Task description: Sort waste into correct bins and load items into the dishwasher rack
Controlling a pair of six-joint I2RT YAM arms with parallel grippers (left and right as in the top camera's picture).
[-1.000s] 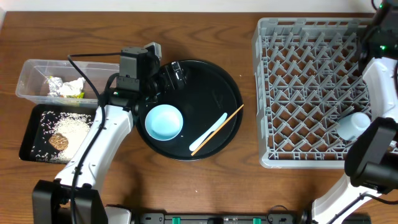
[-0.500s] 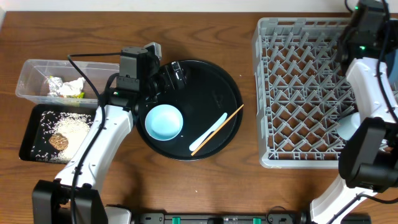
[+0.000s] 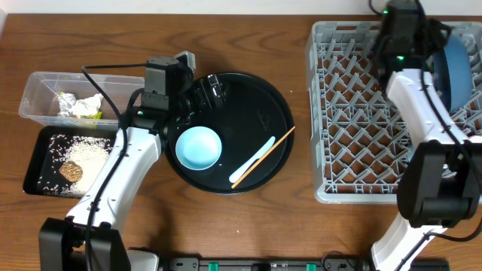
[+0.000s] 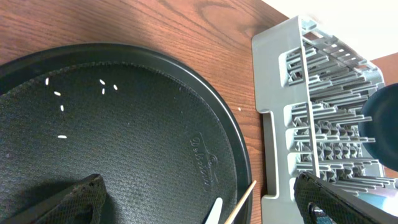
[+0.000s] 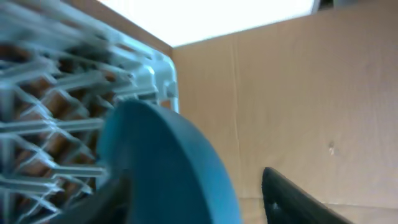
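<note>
The big blue plate [image 3: 456,64] stands on edge at the back right of the grey dishwasher rack [image 3: 339,113]. My right gripper [image 3: 437,47] straddles the plate [image 5: 168,168] with its jaws open; a gap shows beside the right finger [image 5: 298,199]. Above the round black tray [image 3: 263,98] hovers my left gripper [image 4: 205,205], open and holding nothing. The light blue bowl [image 3: 199,147], white spoon [image 3: 253,159] and chopstick [image 3: 263,156] lie on that tray. Tissue [image 3: 89,103] and wrapper [image 3: 68,104] are in the clear tub [image 3: 38,86].
The shallow black tray [image 3: 34,169] at the left holds rice [image 3: 83,150] and a brown biscuit lump [image 3: 71,171]. A few rice grains [image 4: 59,93] lie on the round tray. Bare wooden table [image 3: 301,218] separates the round tray from the rack.
My right arm has swung left along the back of the rack, and the blue plate has come into view standing in the rack. The left arm has not moved.
</note>
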